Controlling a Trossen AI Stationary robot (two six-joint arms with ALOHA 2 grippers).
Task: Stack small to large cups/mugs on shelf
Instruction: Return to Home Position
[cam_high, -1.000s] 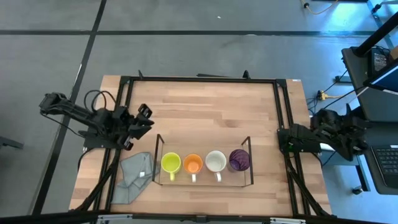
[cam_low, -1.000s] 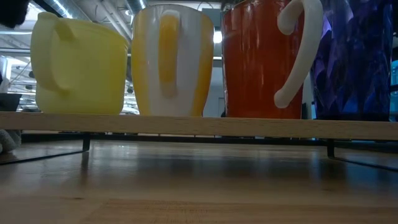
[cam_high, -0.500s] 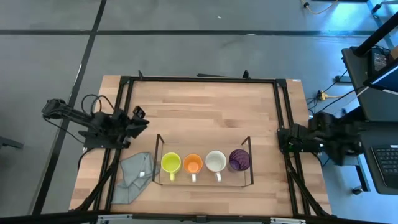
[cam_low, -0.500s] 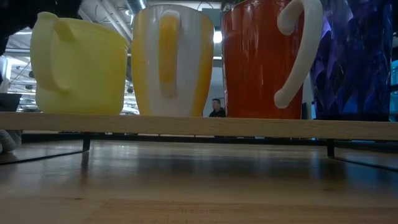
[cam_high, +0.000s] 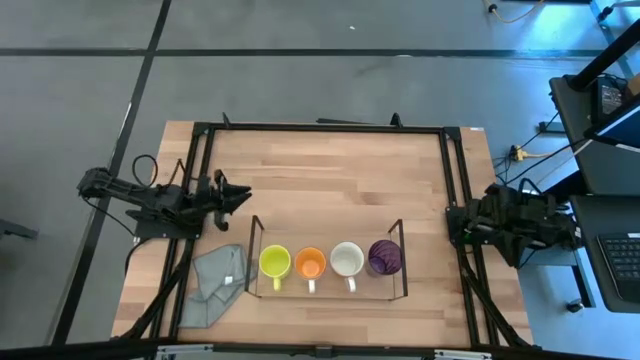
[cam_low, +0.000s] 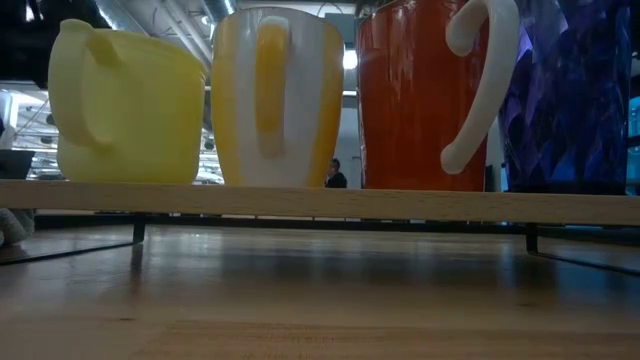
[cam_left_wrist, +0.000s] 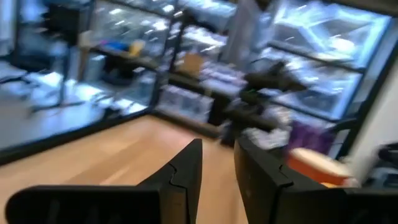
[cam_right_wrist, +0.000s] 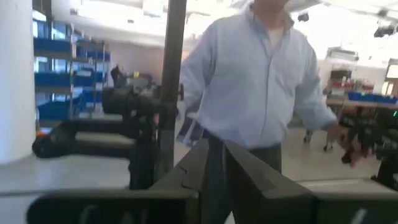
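Four cups (cam_high: 330, 261) sit in a row on the shelf (cam_high: 254, 240), well apart from both end effectors. Left end effector (cam_high: 240, 190) and right end effector (cam_right_wrist: 214, 163) are nearly together, empty. Retreat clear; nothing left to nudge.

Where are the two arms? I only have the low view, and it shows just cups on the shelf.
Observer: The left gripper hangs over the table's left edge, behind the shelf and apart from it, holding nothing.
Operator: And the right one?
Observer: The right gripper sits at the table's right edge, outside the frame rail, level with the purple tumbler but well clear of it.
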